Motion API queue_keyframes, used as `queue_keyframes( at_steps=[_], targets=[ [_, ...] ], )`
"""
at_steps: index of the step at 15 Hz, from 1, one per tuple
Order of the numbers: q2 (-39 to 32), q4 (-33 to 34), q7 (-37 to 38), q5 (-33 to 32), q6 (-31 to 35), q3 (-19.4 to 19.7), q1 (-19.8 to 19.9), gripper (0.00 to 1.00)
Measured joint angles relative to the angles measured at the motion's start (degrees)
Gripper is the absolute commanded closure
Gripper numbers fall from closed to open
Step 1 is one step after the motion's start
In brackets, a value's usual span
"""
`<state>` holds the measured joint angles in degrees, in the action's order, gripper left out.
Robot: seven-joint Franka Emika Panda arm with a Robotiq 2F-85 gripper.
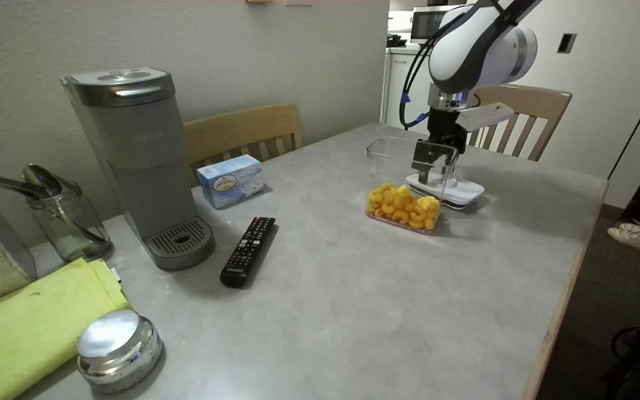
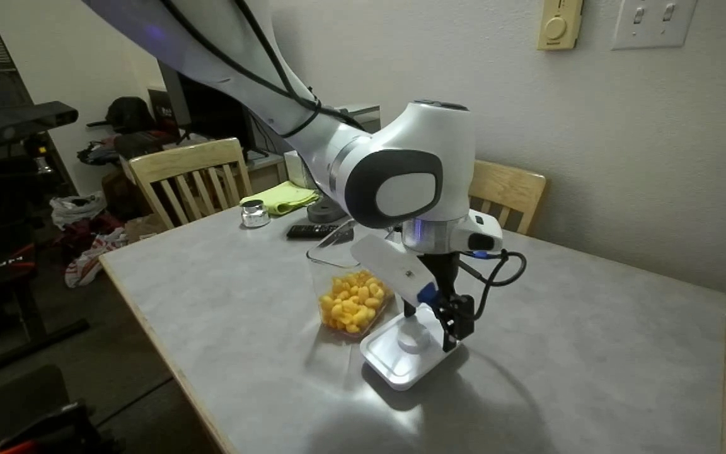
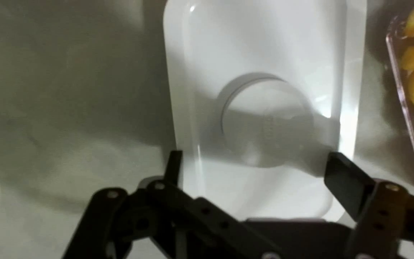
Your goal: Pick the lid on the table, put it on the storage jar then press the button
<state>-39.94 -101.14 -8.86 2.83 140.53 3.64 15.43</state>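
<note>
Looking straight down at the lid (image 3: 261,54) in the wrist view, white and squarish with rounded corners, lying flat on the table (image 1: 320,311), with the button (image 3: 268,122) as a round raised bit in the middle, partly in shadow. Have the gripper (image 3: 256,163) spread nice and wide over it, with fingers (image 3: 347,183) by two opposite edges. Can't really tell about actual contact there. Follow it upward in an exterior view and see the white arm (image 2: 423,135) slanting down from the upper left. Just beside the lid, find the storage jar (image 1: 392,168) standing upright, clear-walled and open at the top, with a strip of table in between. Can easily make out the yellow-orange curly pieces (image 1: 403,205) through the sides, only filling the lower part. Further along, see a black remote (image 1: 249,253) and a light-blue Twinings box (image 1: 231,181), both well apart from the storage jar. Beyond those, spot a tall grey coffee machine (image 1: 142,150), and past it a glass jar (image 1: 70,233) with cutlery (image 1: 42,180) poking out the top. Same end of the table, also notice a round shiny metal tin (image 1: 120,350) just beside a folded yellow cloth (image 1: 42,328). Past the table edge, catch wooden chairs (image 2: 186,156) in both exterior views, and way at the back of an exterior view, a dark screen (image 2: 215,110) plus some piled-up stuff (image 2: 128,116), honestly too dim to name.
</note>
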Motion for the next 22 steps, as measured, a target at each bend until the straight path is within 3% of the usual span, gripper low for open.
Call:
queue_keyframes(
  at_steps=[13, 22],
  targets=[
    [0.14, -0.79, 0.72, 0.11, 0.50, 0.09, -0.12, 0.00],
    [3.73, -5.12, 2.05, 0.11, 0.51, 0.57, -0.12, 0.00]
  ],
)
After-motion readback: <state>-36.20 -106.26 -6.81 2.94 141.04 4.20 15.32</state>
